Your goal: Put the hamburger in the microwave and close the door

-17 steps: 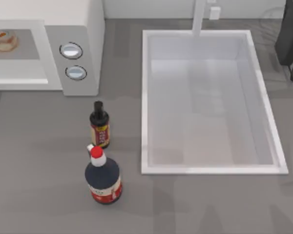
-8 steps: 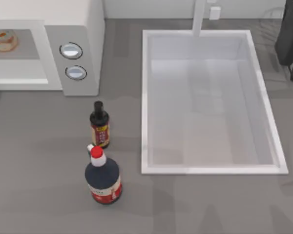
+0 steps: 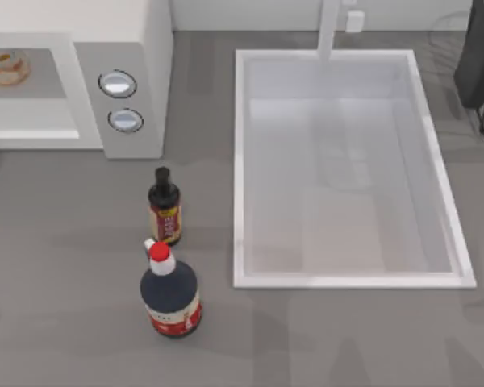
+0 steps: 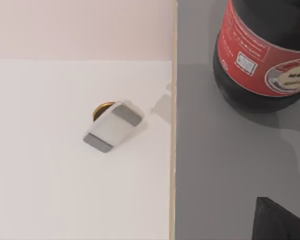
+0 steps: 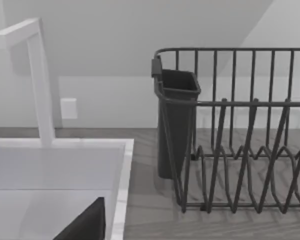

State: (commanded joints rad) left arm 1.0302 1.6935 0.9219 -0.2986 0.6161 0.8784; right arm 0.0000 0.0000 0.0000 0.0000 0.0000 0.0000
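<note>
The hamburger (image 3: 6, 68) is seen lying inside the microwave (image 3: 105, 81), on the grey cavity floor at the far left edge of the top view. It is judged light, soft and easily squashed, its layers liable to slide apart; were it to be moved, it would best be taken across the bun's sides with light pressure. As it already sits inside, the placing is judged done and the closing of the door is what remains; the door cannot be made out. The two round silver knobs (image 3: 118, 83) are set on the grey side panel. On the counter (image 3: 81, 242) in front, a small dark bottle (image 3: 164, 206) and a big bottle (image 3: 170, 294) stand near each other, with the sink (image 3: 351, 280) to their right. The state of either arm's jaws cannot be told. A dish rack (image 5: 240, 140) stands beyond the sink.
</note>
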